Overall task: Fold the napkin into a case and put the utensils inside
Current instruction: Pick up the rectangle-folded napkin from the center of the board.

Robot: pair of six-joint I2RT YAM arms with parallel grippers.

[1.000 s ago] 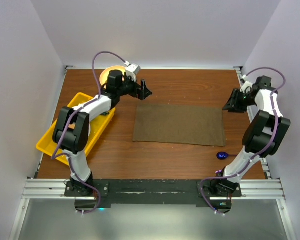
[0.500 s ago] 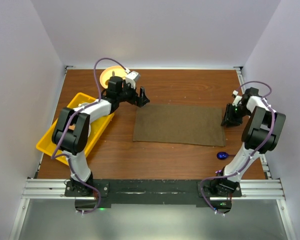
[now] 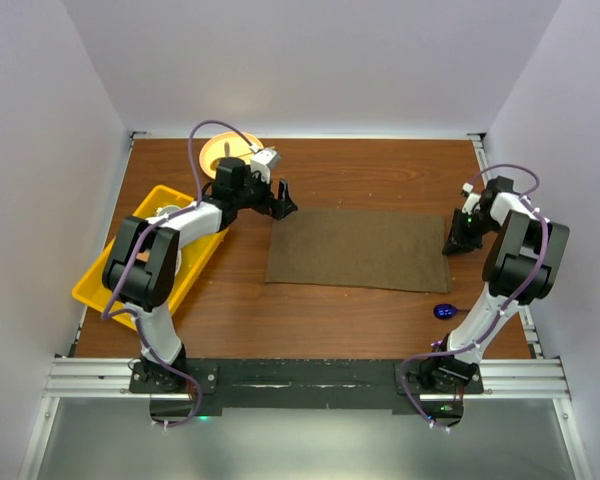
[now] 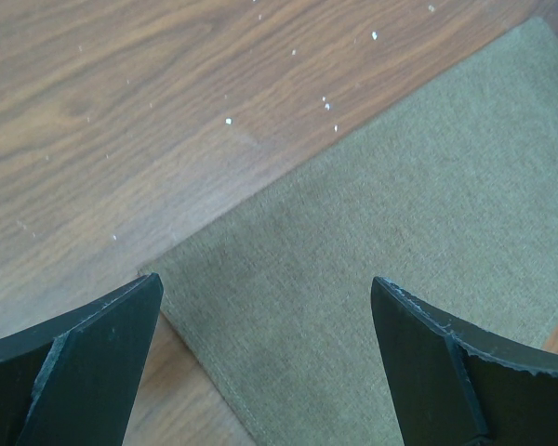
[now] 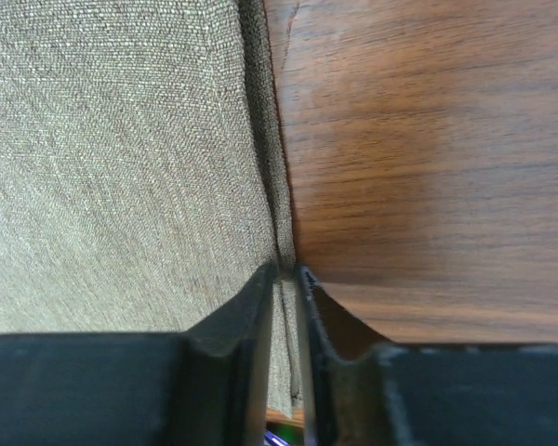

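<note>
Pinching napkin (image 5: 121,158) edge hem with right gripper (image 5: 286,274), jaws nearly closed on the fold of cloth between the tips. Holding left gripper (image 4: 265,283) spread wide just above the opposite napkin corner, gripping nothing. Lying flat on table (image 3: 380,170), stretched between both tools. Probably light, limp, coarse-woven, not slippery; likely to sag and crease once lifted. Best taken at corners or hem, both ends together.
</note>
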